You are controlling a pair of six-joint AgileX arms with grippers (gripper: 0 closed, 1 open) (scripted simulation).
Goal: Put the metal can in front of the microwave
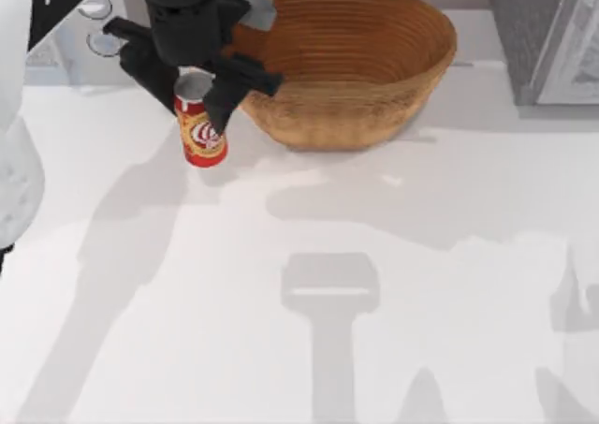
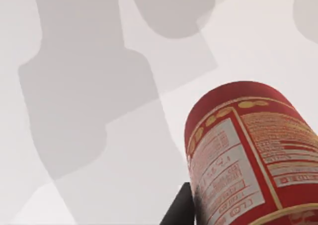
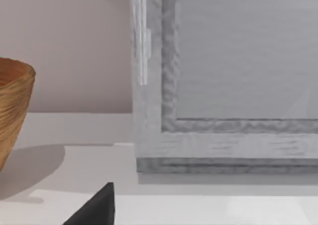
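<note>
The metal can [image 1: 202, 134] is red and orange-yellow with a white swirl and a silver top, and it stands near upright at the table's back left. My left gripper [image 1: 192, 89] is shut on its upper part, one black finger on each side. The can's label [image 2: 243, 155] is close up in the left wrist view, beside a dark finger [image 2: 179, 210]. Just behind the can and gripper is the microwave [image 1: 65, 40], light grey with two round knobs [image 1: 101, 42]. My right arm is parked; one dark fingertip [image 3: 97, 210] appears in its wrist view.
A large woven basket [image 1: 374, 106] sits right of the can, close to the gripper's right finger. A darker grey box with a pale door [image 1: 543, 40] stands at the back right. A white arm part [image 1: 14, 162] bulges in at the left edge. Open tabletop [image 1: 328, 255] lies in front.
</note>
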